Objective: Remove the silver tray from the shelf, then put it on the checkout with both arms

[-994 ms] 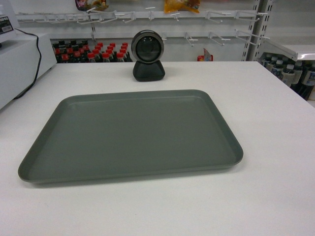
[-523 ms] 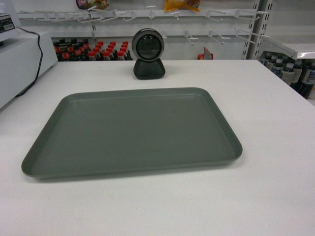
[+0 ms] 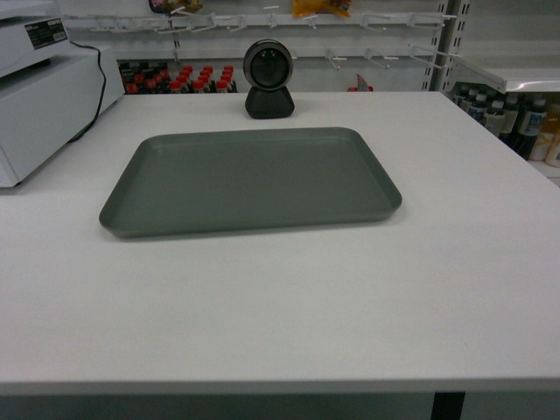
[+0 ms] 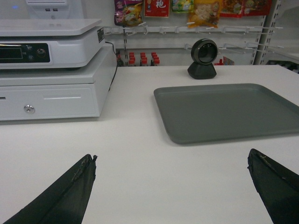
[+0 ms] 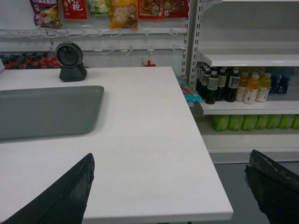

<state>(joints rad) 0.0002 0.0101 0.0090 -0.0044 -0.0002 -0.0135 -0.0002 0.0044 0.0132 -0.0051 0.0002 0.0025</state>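
Above the near part of the white worktop (image 4: 140, 158), the left gripper (image 4: 173, 186) hangs with its fingers spread wide and nothing between them. Further right, the right gripper (image 5: 170, 186) is just as wide apart, holding nothing, over the worktop's right edge. Ahead of both, the silver tray (image 3: 249, 179) lies flat on the worktop, with a black scanner (image 3: 269, 79) just behind it and a white cash register (image 4: 51, 70) to its left.
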